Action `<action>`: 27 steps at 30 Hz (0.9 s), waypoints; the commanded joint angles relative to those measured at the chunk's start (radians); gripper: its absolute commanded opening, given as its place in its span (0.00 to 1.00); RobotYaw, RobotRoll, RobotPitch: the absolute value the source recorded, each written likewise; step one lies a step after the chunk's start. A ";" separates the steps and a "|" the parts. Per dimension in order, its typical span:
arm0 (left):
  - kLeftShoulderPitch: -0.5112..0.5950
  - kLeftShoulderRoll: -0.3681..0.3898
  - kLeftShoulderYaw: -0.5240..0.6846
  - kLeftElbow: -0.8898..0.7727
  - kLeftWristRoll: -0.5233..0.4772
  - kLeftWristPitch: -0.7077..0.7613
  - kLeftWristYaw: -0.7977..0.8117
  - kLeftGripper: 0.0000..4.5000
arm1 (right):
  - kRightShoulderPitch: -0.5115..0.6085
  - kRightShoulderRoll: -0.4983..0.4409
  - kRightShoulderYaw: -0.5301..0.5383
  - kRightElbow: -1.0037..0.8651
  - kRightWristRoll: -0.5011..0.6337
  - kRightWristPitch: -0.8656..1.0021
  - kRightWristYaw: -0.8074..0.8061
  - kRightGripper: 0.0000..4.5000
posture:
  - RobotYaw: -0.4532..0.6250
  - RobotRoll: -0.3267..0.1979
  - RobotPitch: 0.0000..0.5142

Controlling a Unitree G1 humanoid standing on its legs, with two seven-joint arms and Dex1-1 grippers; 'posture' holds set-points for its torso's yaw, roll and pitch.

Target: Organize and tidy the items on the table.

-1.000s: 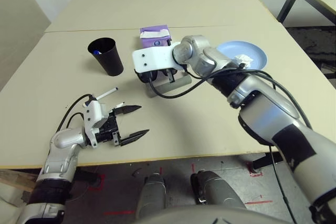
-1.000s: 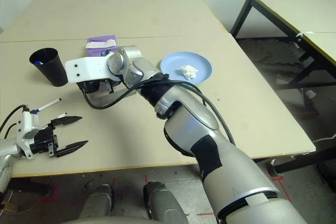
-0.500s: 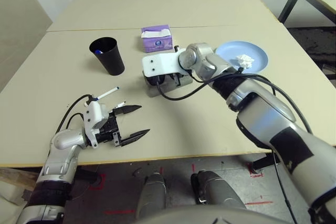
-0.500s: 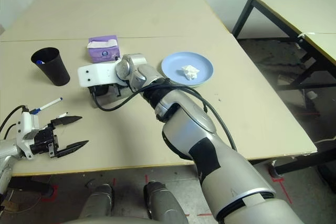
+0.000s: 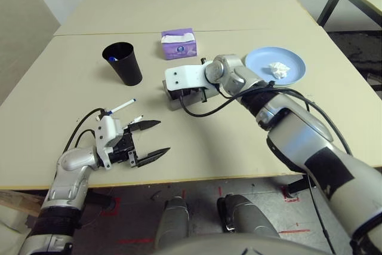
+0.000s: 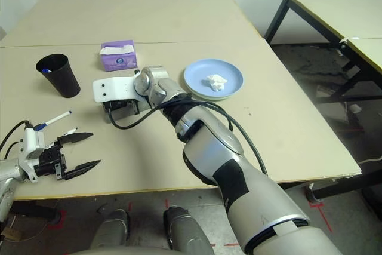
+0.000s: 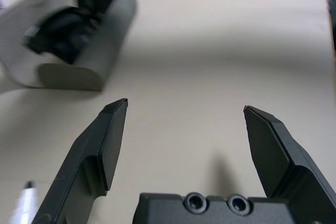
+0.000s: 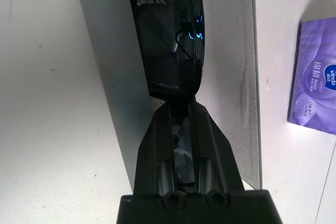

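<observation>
**Sunglasses lowered to the open case**

While my left claw (image 5: 149,138) waits with its fingers spread wide and nothing between them at about 7 o'clock on the surface (image 5: 239,147), my right claw (image 8: 177,109) has come down over the last second and is pinched shut on the black sunglasses (image 8: 170,45). A second ago it hung higher and nearer the purple tissue box (image 5: 178,43); now it holds the sunglasses just over the grey glasses case (image 8: 113,77), which lies open near the middle of the surface. I judge the placing step nearly done: what remains is to let go and close the case.

Two marker pens lie at 8 o'clock, just beyond my left claw. The black cup (image 5: 123,63) at 10 o'clock has something blue inside, perhaps another pen. The blue plate (image 5: 276,64) with the crumpled tissue (image 5: 278,68) sits at 2 o'clock, near the right edge.

Open room is widest between the case and the near edge, and behind the seam at 12 o'clock. The tissue box stands close behind the case, so lifting out towards me looks safest.
</observation>
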 commanded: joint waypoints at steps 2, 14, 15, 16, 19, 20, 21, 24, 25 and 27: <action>0.064 0.023 0.071 -0.024 -0.027 0.019 0.021 1.00 | 0.031 0.001 -0.006 -0.011 -0.011 0.015 0.026 0.03 | 0.41 0.62 0.28; 0.156 0.013 0.092 -0.105 -0.025 0.022 0.052 1.00 | 0.042 0.008 -0.005 -0.014 -0.027 0.020 0.054 0.19 | 0.43 0.62 0.28; 0.155 0.012 0.091 -0.105 -0.025 0.022 0.053 1.00 | 0.042 0.007 -0.006 -0.014 -0.028 0.020 0.054 0.24 | 0.43 0.62 0.27; 0.152 0.011 0.089 -0.104 -0.024 0.022 0.054 1.00 | 0.041 0.007 -0.009 -0.014 -0.030 0.019 0.052 0.32 | 0.43 0.62 0.27; 0.139 0.005 0.082 -0.094 -0.020 0.021 0.056 1.00 | 0.032 0.006 -0.018 -0.007 -0.035 0.017 0.047 0.54 | 0.42 0.62 0.26; 0.134 0.003 0.079 -0.090 -0.018 0.020 0.055 1.00 | 0.028 0.006 -0.022 -0.004 -0.037 0.016 0.045 0.62 | 0.42 0.62 0.26; 0.130 0.002 0.077 -0.087 -0.016 0.019 0.055 1.00 | 0.025 0.006 -0.025 -0.001 -0.038 0.014 0.044 0.68 | 0.42 0.62 0.26; 0.114 -0.004 0.069 -0.073 -0.011 0.017 0.053 1.00 | 0.006 0.004 -0.039 0.014 -0.041 0.009 0.036 0.91 | 0.42 0.62 0.26; 0.110 -0.005 0.068 -0.069 -0.010 0.016 0.052 1.00 | 0.001 0.003 -0.042 0.019 -0.042 0.007 0.033 0.99 | 0.42 0.62 0.26; 0.100 -0.007 0.063 -0.057 -0.007 0.013 0.050 1.00 | -0.015 0.000 -0.051 0.034 -0.039 0.003 0.032 0.99 | 0.41 0.62 0.26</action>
